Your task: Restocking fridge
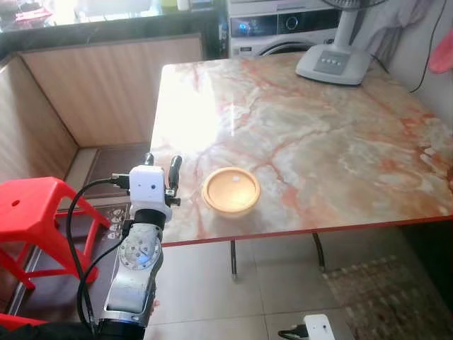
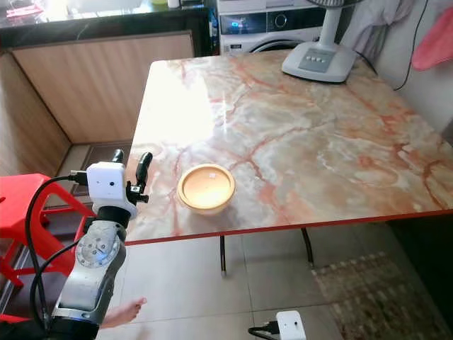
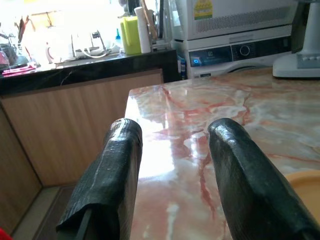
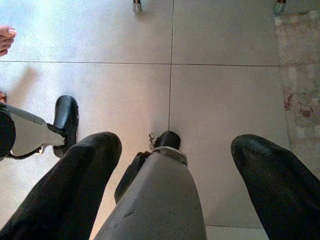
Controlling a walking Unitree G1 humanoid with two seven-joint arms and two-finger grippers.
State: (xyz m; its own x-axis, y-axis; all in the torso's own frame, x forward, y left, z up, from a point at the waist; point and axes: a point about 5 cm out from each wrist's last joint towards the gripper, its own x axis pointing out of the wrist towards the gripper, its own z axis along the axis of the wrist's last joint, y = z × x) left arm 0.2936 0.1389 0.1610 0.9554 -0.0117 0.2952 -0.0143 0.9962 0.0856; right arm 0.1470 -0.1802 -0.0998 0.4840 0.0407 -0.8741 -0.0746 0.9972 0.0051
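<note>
Kitchen corner, tiled floor (image 4: 225,100). Marble-patterned tabletop (image 1: 318,134) with red veins and a red edge fills the middle; strong glare on its far-left part.

Yellow bowl (image 1: 231,190) sits upright near the tabletop's front edge, left of centre, mouth up. Round, so no long axis to note. Contents cannot be told.

Left end effector (image 1: 161,168) raised at the tabletop's front-left corner, just left of the bowl and apart from it. Fingers point away from the robot, across the tabletop, spread wide, holding nothing. Left wrist view looks between the two black fingers (image 3: 112,175) along the marble; a sliver of the bowl's rim (image 3: 306,182) shows beside one finger.

Right end effector (image 4: 170,200) hangs low, pointing down at the floor, fingers wide apart, empty. Head views catch its white wrist block (image 1: 318,327) at the bottom edge.

Right wrist view adds the robot's grey leg and black foot (image 4: 167,141), a patterned rug (image 4: 300,85), and a person's bare toes (image 4: 6,39). Right eye view shows that bare foot (image 2: 126,310) on the floor beside the left arm.

Background: fan base (image 1: 331,65) on the tabletop's far edge, washing machine (image 1: 283,28) behind it, wooden bench (image 1: 106,92) to the left, red stool (image 1: 35,212) at lower left. Left wrist view picks out the dark kitchen counter (image 3: 90,65) with a yellow-green container (image 3: 131,35).
</note>
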